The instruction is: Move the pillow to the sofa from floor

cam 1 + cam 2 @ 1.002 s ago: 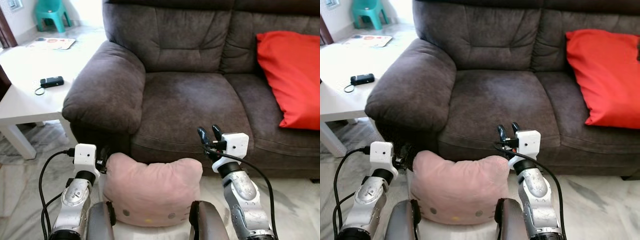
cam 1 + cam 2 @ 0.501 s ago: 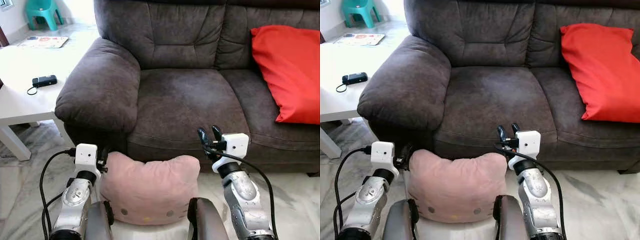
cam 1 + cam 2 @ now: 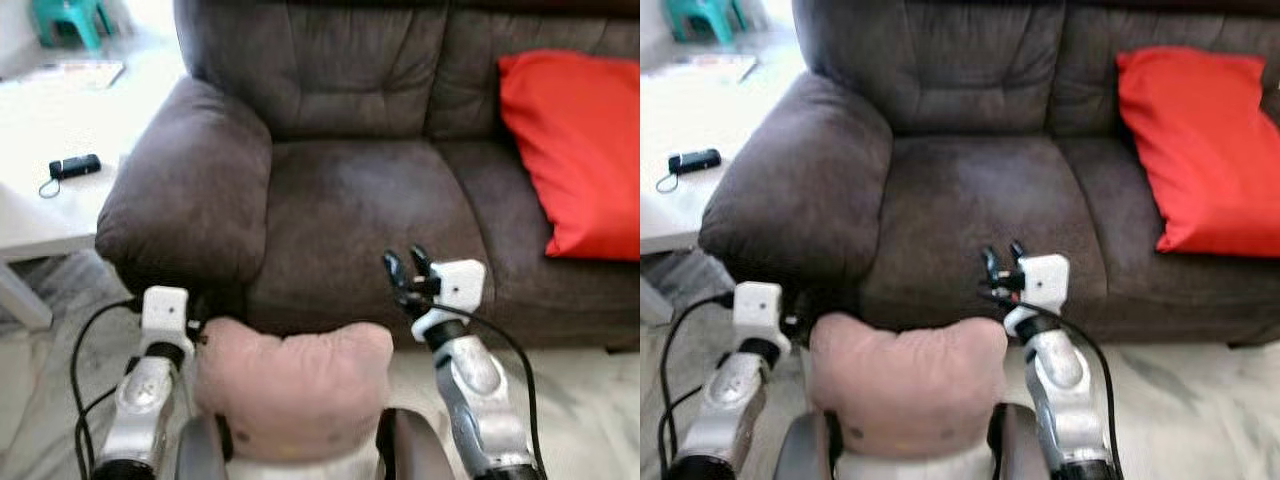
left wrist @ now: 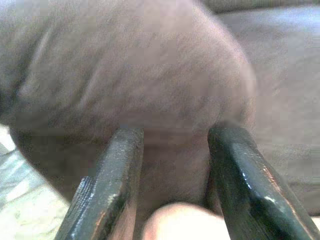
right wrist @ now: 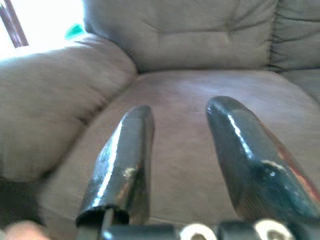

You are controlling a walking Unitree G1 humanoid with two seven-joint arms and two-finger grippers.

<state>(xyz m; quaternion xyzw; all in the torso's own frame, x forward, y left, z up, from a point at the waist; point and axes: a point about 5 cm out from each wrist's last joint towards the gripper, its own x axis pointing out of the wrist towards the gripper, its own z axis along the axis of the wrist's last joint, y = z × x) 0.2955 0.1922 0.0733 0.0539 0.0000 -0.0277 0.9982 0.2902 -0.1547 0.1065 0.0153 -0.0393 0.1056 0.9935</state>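
1. Since the earlier frames the head camera has pushed in on the sofa: the seat now sits nearer and the picture is smeared with motion blur. The pink pillow sits slightly lower in the picture, while both arms keep their places beside it.
2. The pillow is off the floor, resting on the robot's front between the two forearms. It sits low and near, just in front of the sofa's seat edge, with the dark armrest at far left.
3. The left gripper is tucked at the pillow's left upper corner. In the left wrist view its black fingers stand spread, facing the armrest, with a bit of pink at the near edge between them. They pinch nothing that I can make out.
4. The right gripper rises above the pillow's right corner. Its fingers are apart and empty, aimed at the seat cushion.
5. Judgement: the carry step has not begun, with the arms still getting into place to take the pillow.
6. The next move likely calls for taking hold of the pillow, raising it above the seat edge, going forward, then easing the arms apart over the open cushion, left of the red pillow.
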